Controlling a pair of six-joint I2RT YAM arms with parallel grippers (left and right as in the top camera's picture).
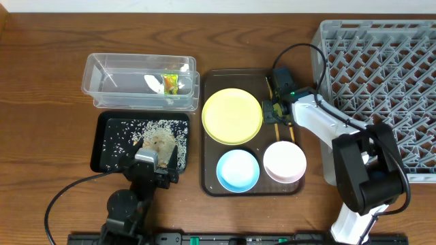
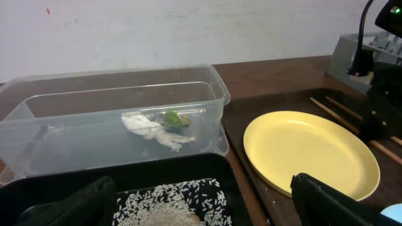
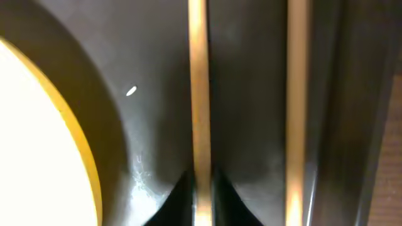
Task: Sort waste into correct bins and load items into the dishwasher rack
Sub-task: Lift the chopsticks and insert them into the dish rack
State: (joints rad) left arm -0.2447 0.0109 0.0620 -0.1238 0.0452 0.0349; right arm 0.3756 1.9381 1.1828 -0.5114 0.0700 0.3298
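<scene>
Left hand (image 2: 202,191): fingers spread wide (the left wrist view shows the gap plainly; overhead shows the two spread fingers too). It sits above the near edge of the black tray (image 1: 109,153). The tray holds scattered rice grains (image 1: 155,126) and a brownish food lump (image 1: 162,142).

Just beside it is the dark brown serving tray (image 1: 210,153). The light-blue bowl (image 1: 238,169) and pink bowl (image 1: 285,161) stand at its near end, with the yellow plate (image 1: 232,116) beyond them. The pink bowl shows in overhead only.

The chopsticks (image 3: 198,75) lie along the serving tray's right side, just beside the plate. The right hand (image 3: 198,198) is down over them. In the right wrist view its fingertips (image 3: 179,201) are set narrow, pressed to either side of one stick. The second stick lies parallel, apart from the fingers. The same view picks up one stray rice grain (image 3: 130,91) on the serving tray, too small to find from above.

Farther back, the clear tub (image 1: 102,78) stands behind the black tray. It holds the snack wrapper (image 1: 169,83) and white paper scraps (image 1: 153,83).

At the far right of the surface (image 1: 41,68) stands the grey dishwasher rack (image 1: 381,68).
</scene>
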